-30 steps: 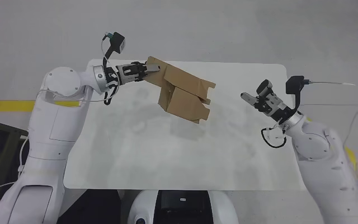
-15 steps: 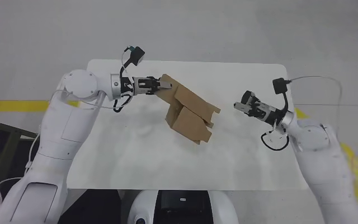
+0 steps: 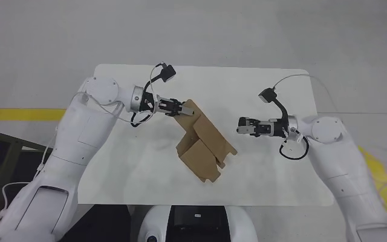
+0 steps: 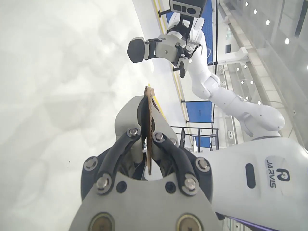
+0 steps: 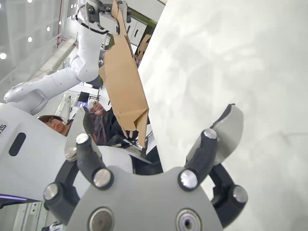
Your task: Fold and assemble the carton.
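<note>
The carton [image 3: 202,142] is a flattened brown cardboard box, held up over the middle of the white table [image 3: 133,175] and hanging down toward the front. My left gripper [image 3: 186,111] is shut on its upper back corner; in the left wrist view the cardboard edge [image 4: 149,121] sits pinched between the two fingers. In the right wrist view the carton [image 5: 124,80] hangs from that gripper with a broad panel facing the camera. My right gripper [image 3: 240,127] is open, level with the carton's right side and a short gap away from it, holding nothing; its fingers [image 5: 228,126] stand wide apart.
The table's right edge [image 3: 317,145] and front edge lie close to the right arm. A yellow floor stripe [image 3: 30,114] runs past the table on the left. Bare tabletop lies under and around the carton.
The left gripper has carried the carton right and toward the front, and the carton has swung down to hang more steeply. The right gripper has moved left toward the carton's right side.
</note>
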Robot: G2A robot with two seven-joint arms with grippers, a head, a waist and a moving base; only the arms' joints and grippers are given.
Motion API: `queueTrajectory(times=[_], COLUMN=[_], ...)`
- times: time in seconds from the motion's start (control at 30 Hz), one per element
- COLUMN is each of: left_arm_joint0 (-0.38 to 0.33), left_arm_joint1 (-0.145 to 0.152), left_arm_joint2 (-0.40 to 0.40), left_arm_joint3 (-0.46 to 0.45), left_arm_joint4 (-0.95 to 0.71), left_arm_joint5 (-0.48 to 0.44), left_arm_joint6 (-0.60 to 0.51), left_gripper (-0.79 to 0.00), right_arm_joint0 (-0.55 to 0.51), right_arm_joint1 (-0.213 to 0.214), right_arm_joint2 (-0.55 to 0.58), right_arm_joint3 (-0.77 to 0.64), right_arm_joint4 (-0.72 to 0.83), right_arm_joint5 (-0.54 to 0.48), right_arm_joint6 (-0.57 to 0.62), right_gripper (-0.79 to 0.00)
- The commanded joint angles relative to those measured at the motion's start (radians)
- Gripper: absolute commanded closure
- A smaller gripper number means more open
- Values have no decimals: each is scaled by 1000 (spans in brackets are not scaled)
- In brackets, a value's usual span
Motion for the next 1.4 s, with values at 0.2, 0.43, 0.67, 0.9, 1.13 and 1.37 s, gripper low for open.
queueTrajectory(times=[0.2,0.43,0.67,0.9,1.13,1.37], left_arm_joint0=[-48,-71,-87,-100,-107,-116], left_arm_joint1=[-27,-43,-57,-66,-70,-72], left_arm_joint2=[61,85,114,138,157,168], left_arm_joint3=[64,113,140,159,162,179], left_arm_joint4=[-88,-168,-197,-209,-217,-221], left_arm_joint5=[-29,-59,-63,-62,-62,-67], left_arm_joint6=[-62,-119,-137,-139,-138,-134], left_gripper=[0,0,0,0,0,-339], right_arm_joint0=[55,81,94,119,143,166], right_arm_joint1=[1,12,30,46,57,67], right_arm_joint2=[-123,-205,-266,-322,-374,-419], right_arm_joint3=[-8,-20,-57,-67,-62,-60], right_arm_joint4=[71,107,151,184,212,229], right_arm_joint5=[4,-8,-20,-32,-46,-61], right_arm_joint6=[4,-8,-19,-31,-45,-60], right_gripper=[-785,-785,-680,-265,-6,0])
